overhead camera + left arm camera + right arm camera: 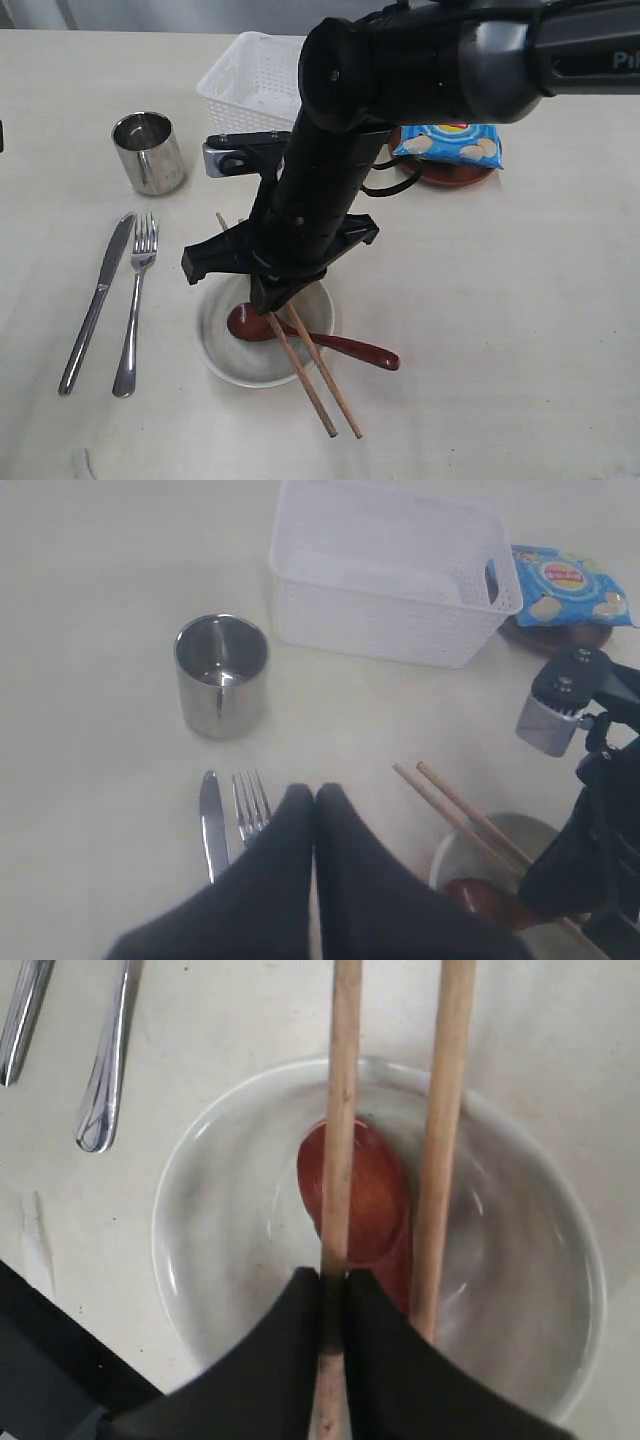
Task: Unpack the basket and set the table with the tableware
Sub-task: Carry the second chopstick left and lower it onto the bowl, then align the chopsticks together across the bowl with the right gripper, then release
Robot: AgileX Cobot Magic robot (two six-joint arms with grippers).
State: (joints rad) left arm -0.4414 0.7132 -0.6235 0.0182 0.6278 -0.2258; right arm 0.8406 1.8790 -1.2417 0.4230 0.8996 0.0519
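The pale bowl (215, 345) stands on the table (500, 330) with the dark red spoon (345, 347) lying in it. Two wooden chopsticks (322, 388) lie across the bowl. My right gripper (270, 303) reaches down over the bowl, and in the right wrist view its jaws (333, 1278) press on one chopstick (343, 1110); the other chopstick (447, 1110) lies free beside it. Left of the bowl lie the knife (95, 300) and fork (135, 300), with the steel cup (148, 152) behind them. My left gripper (314, 792) hangs shut and empty above the fork (250, 805).
The white basket (245, 85) stands at the back middle, its inside empty. To its right a blue chips bag (450, 143) lies on the reddish-brown plate (450, 176). The right arm's black body crosses the middle of the exterior view.
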